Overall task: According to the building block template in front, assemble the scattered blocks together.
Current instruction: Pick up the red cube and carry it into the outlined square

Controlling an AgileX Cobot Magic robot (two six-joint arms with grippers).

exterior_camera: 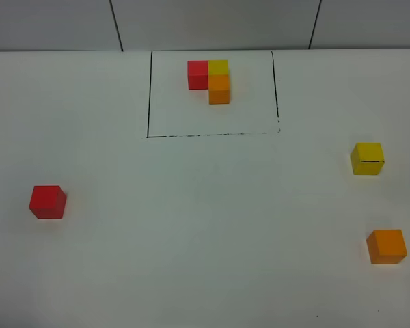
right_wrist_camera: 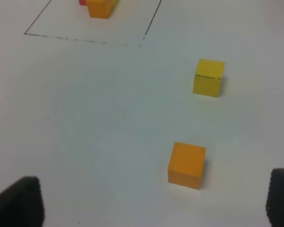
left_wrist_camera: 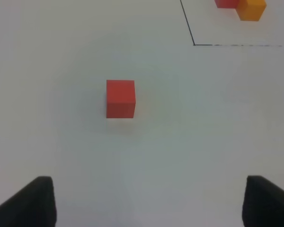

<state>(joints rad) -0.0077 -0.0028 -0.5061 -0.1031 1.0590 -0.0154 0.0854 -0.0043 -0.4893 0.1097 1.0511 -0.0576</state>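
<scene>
You are at the very start: none of the scattered blocks has been gathered, and neither arm shows in the high view. The building block template [exterior_camera: 210,80] sits at the top centre of that frame inside the black drawn rectangle [exterior_camera: 149,102], with red on the left, yellow touching it on the right, and orange touching the yellow on the side toward the bottom of the frame. The loose red block [exterior_camera: 48,201] lies alone at the far left, a little below mid-height. The yellow block [exterior_camera: 367,158] is at the right edge near mid-height, and the orange block [exterior_camera: 387,246] is below it toward the lower right corner, apart from it. All three rest flat on the white table [exterior_camera: 205,273], well apart from the template. Your left gripper [left_wrist_camera: 149,203] is spread wide and holds nothing, with the red block lying ahead of its fingers. Your right gripper [right_wrist_camera: 150,201] is likewise wide and empty, with the orange block nearer to it than the yellow. I judge the first pick comes next: bring one gripper down square over a cube, fingers parallel to its faces, close, and carry it to mid-frame table that both arms can likely reach. Remember that red goes to the left of yellow.
</scene>
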